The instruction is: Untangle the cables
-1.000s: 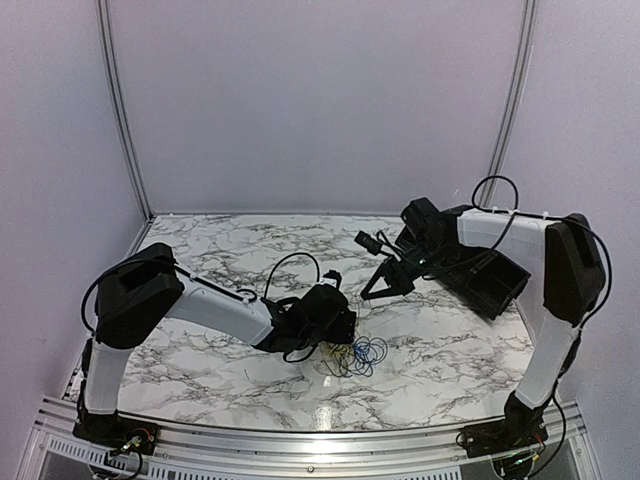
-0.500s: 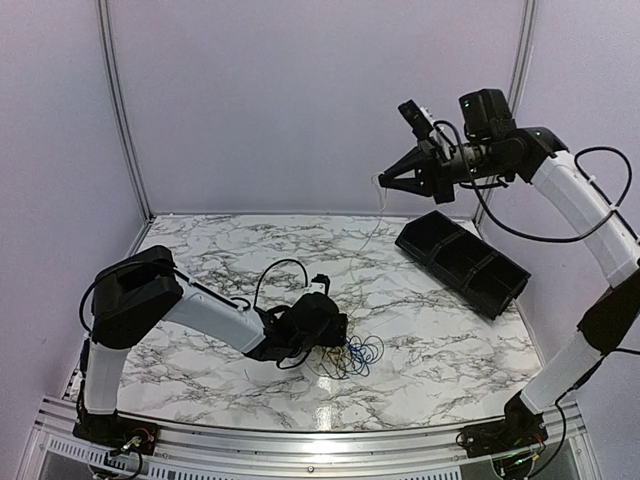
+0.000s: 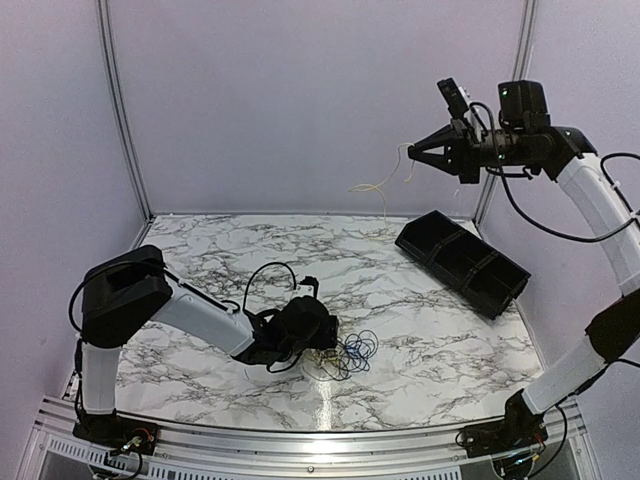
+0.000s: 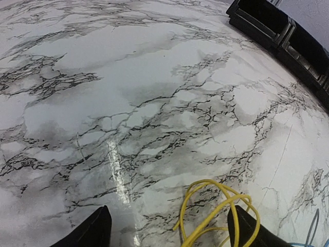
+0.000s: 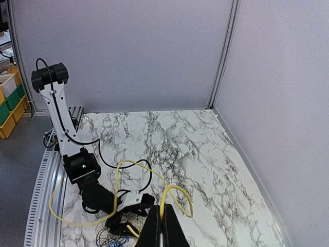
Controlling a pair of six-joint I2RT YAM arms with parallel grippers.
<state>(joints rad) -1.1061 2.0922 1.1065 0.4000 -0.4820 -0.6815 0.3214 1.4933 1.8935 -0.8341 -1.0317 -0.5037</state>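
My right gripper (image 3: 413, 152) is raised high above the table's back right and is shut on a yellow cable (image 3: 378, 186) that dangles below it. In the right wrist view the shut fingers (image 5: 159, 226) pinch this yellow cable (image 5: 138, 164), which loops down towards the tangle (image 5: 115, 235). The rest of the cables (image 3: 352, 352), blue, black and yellow coils, lie on the marble table near its front middle. My left gripper (image 3: 326, 347) rests low at the tangle's left edge. Its jaws are open, with yellow loops (image 4: 216, 206) lying between the fingertips (image 4: 95, 231).
A long black divided bin (image 3: 462, 262) lies at the back right of the table (image 3: 230, 250); it also shows in the left wrist view (image 4: 288, 31). A blue strand (image 4: 308, 236) shows at the lower right. Lilac walls enclose the table on three sides.
My right arm has swung up from table height to high at the back right, drawing the yellow cable out of the tangle. My left gripper has shifted slightly left and stays by the tangle.
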